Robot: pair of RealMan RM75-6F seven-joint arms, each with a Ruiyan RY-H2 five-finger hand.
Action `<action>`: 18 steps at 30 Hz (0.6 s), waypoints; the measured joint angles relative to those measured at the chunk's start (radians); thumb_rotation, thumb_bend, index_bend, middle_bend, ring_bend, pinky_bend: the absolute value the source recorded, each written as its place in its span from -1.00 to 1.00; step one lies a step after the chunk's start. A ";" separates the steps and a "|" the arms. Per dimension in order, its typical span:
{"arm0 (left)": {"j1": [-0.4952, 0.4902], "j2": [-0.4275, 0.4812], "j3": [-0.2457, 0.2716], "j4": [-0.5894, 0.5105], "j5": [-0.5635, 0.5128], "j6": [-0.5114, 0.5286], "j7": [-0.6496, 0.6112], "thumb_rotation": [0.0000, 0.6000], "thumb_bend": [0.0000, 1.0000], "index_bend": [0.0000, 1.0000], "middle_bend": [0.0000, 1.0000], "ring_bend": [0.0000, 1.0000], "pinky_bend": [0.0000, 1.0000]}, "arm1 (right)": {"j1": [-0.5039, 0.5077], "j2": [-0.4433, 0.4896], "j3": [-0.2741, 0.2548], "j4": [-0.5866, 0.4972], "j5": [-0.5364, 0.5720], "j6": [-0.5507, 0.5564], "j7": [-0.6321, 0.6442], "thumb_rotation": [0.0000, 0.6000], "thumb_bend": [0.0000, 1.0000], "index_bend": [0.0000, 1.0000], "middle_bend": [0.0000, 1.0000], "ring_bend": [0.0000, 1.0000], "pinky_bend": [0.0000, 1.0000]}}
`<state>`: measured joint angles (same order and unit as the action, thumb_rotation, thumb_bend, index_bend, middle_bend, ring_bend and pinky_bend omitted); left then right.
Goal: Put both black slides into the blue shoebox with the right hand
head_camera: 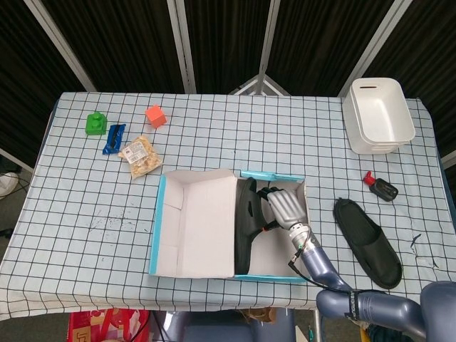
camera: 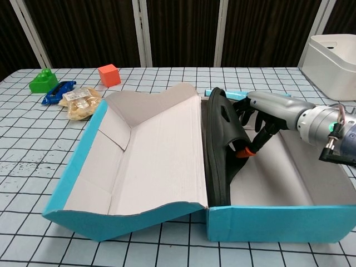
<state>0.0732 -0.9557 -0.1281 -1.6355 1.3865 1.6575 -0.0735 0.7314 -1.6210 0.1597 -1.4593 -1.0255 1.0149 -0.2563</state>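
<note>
green block (head_camera: 95,122) sitting far left | blue toy (head_camera: 113,138) lying beside it | orange cube (head_camera: 155,115) | snack bag (head_camera: 141,156) | white bin (head_camera: 377,115) standing far right | black-red object (head_camera: 381,187) lying below bin

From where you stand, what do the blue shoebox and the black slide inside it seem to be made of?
The blue shoebox looks like thin cardboard: matte blue outside, pale grey inside, with folded flaps and a wavy lid edge. The black slide standing on its side within, held by the right hand, seems moulded rubber or foam, matte and seamless, with vent holes.

slide one (head_camera: 246,224) on edge in blue shoebox (head_camera: 158,224) (open) | slide two (head_camera: 367,241) flat, outside
</note>
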 measured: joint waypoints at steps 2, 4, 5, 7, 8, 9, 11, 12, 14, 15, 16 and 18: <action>0.000 0.001 0.000 0.000 0.000 0.001 -0.001 1.00 -0.26 -0.98 -1.00 -1.00 -0.94 | 0.002 -0.004 -0.004 0.007 -0.006 0.005 -0.025 1.00 -0.59 0.21 -0.31 -0.37 -0.17; 0.001 0.001 -0.001 0.000 -0.001 0.001 -0.003 1.00 -0.26 -0.98 -1.00 -1.00 -0.94 | 0.003 -0.009 -0.009 0.015 -0.010 0.010 -0.055 1.00 -0.59 0.21 -0.31 -0.37 -0.17; 0.001 0.001 -0.001 0.000 -0.001 0.001 -0.004 1.00 -0.26 -0.98 -1.00 -1.00 -0.94 | 0.003 -0.011 -0.011 0.018 -0.011 0.012 -0.068 1.00 -0.59 0.21 -0.31 -0.37 -0.17; 0.001 0.001 -0.001 0.000 -0.001 0.001 -0.004 1.00 -0.26 -0.98 -1.00 -1.00 -0.94 | 0.004 -0.015 -0.015 0.023 -0.010 0.015 -0.098 1.00 -0.59 0.21 -0.31 -0.37 -0.17; 0.001 0.001 0.000 0.000 0.000 0.001 -0.004 1.00 -0.26 -0.98 -1.00 -1.00 -0.94 | 0.004 -0.016 -0.015 0.023 -0.005 0.014 -0.111 1.00 -0.59 0.21 -0.31 -0.37 -0.17; 0.001 0.001 0.000 0.000 0.000 0.001 -0.004 1.00 -0.26 -0.98 -1.00 -1.00 -0.94 | 0.005 -0.017 -0.016 0.022 0.005 0.012 -0.124 1.00 -0.59 0.21 -0.31 -0.37 -0.17; 0.001 0.001 0.000 0.000 0.001 0.001 -0.003 1.00 -0.26 -0.98 -1.00 -1.00 -0.94 | 0.006 -0.016 -0.015 0.015 0.024 0.005 -0.142 1.00 -0.59 0.21 -0.31 -0.37 -0.17; 0.001 0.001 0.000 0.000 0.001 0.001 -0.003 1.00 -0.26 -0.98 -1.00 -1.00 -0.94 | 0.007 -0.014 -0.014 0.008 0.038 -0.002 -0.153 1.00 -0.58 0.21 -0.31 -0.37 -0.17; 0.001 0.001 0.000 0.000 0.000 0.001 -0.003 1.00 -0.26 -0.98 -1.00 -1.00 -0.94 | 0.009 -0.010 -0.013 -0.006 0.061 -0.014 -0.167 1.00 -0.59 0.21 -0.31 -0.37 -0.17; 0.001 0.002 0.000 -0.001 0.000 0.001 -0.003 1.00 -0.26 -0.98 -1.00 -1.00 -0.94 | 0.010 -0.007 -0.011 -0.015 0.076 -0.019 -0.177 1.00 -0.59 0.21 -0.31 -0.37 -0.17; 0.001 0.002 0.000 -0.001 0.000 0.001 -0.003 1.00 -0.26 -0.98 -1.00 -1.00 -0.94 | 0.011 -0.005 -0.009 -0.022 0.087 -0.022 -0.185 1.00 -0.59 0.21 -0.31 -0.37 -0.17; 0.001 0.002 0.000 -0.001 0.000 0.001 -0.004 1.00 -0.26 -0.98 -1.00 -1.00 -0.94 | 0.014 -0.002 -0.006 -0.036 0.110 -0.023 -0.208 1.00 -0.59 0.21 -0.31 -0.37 -0.17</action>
<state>0.0743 -0.9536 -0.1280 -1.6363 1.3865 1.6584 -0.0776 0.7449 -1.6233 0.1535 -1.4951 -0.9152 0.9917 -0.4647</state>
